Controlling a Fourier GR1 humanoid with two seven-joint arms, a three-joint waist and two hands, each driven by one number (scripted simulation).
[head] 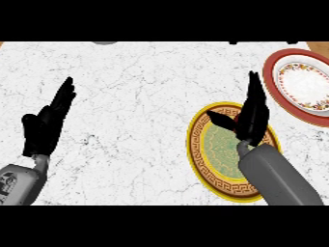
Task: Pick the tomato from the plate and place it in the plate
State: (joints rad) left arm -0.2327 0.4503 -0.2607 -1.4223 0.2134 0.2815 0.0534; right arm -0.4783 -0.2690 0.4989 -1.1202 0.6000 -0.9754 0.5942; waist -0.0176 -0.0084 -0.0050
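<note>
Gold plate (198,149) – key-pattern rim, green ctr; red plate (270,72) – floral ring.

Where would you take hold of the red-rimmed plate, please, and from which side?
I would take the red-rimmed plate by its rim at the lower-left edge, coming from the left. It lies flat on the counter, so probably only the raised rim offers a pinch. That edge faces the open right hand, which is over the gold-rimmed plate. Its right edge runs out of view.
</note>
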